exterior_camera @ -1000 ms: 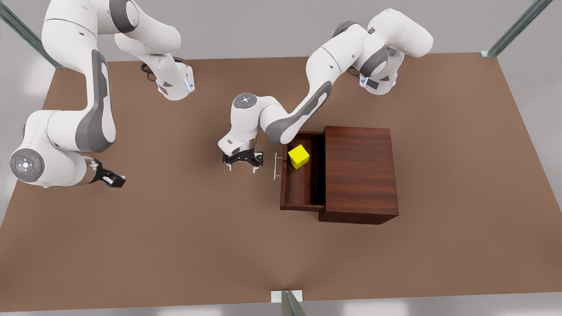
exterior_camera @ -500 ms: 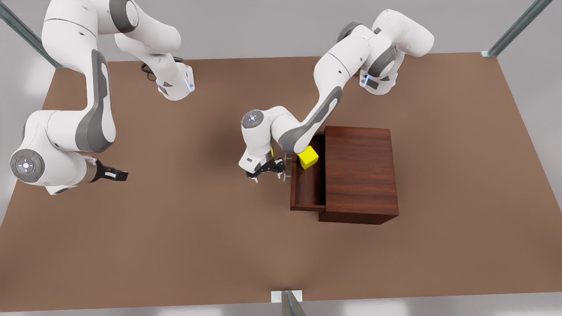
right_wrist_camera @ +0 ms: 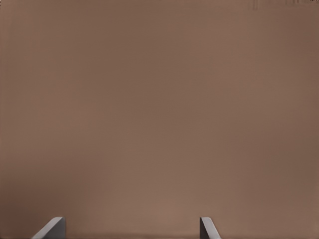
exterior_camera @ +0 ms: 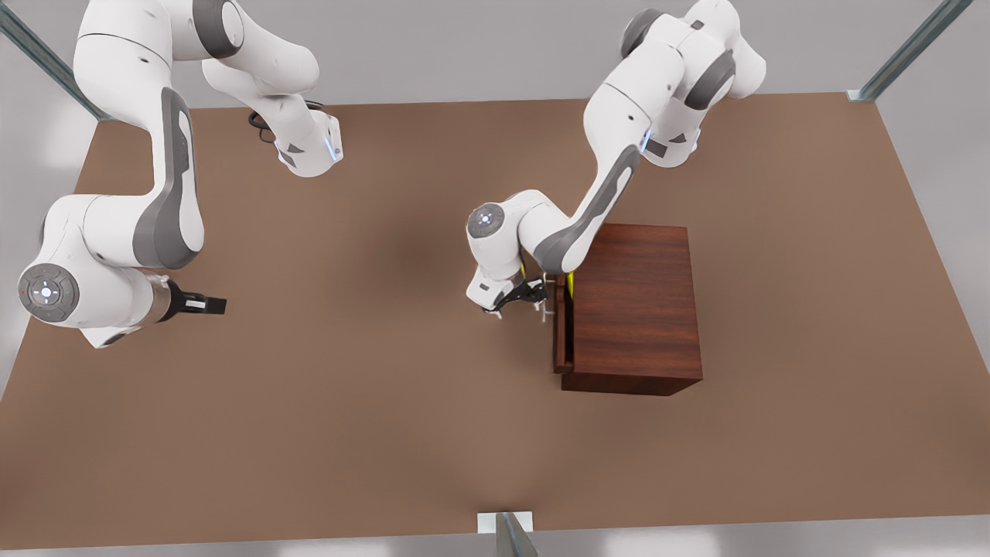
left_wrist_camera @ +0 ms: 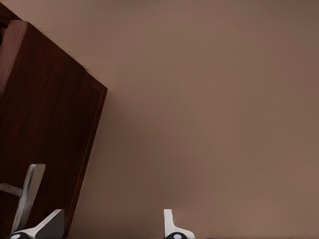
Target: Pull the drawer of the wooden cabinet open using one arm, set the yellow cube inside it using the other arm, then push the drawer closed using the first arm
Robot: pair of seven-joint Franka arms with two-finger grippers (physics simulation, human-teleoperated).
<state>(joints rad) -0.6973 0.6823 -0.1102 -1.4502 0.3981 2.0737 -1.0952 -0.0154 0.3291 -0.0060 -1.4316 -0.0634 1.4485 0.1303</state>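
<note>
Left pincer (exterior_camera: pixel 517 300) at drawer (exterior_camera: pixel 558 325) front, fingers (left_wrist_camera: pixel 172 226) spread, one finger beside silver handle (left_wrist_camera: pixel 27 196); nothing pinched. Drawer almost fully in, front protruding slightly from cabinet (exterior_camera: pixel 634 305). Cube (exterior_camera: pixel 570 284): thin yellow sliver visible in narrow gap between drawer front and cabinet, under left arm's forearm. Right pincer (exterior_camera: pixel 203 305) well apart, near front view's left edge of worktop (exterior_camera: pixel 348 433), level above bare surface, fingers (right_wrist_camera: pixel 52 228) spread, empty. Right arm waits.
</note>
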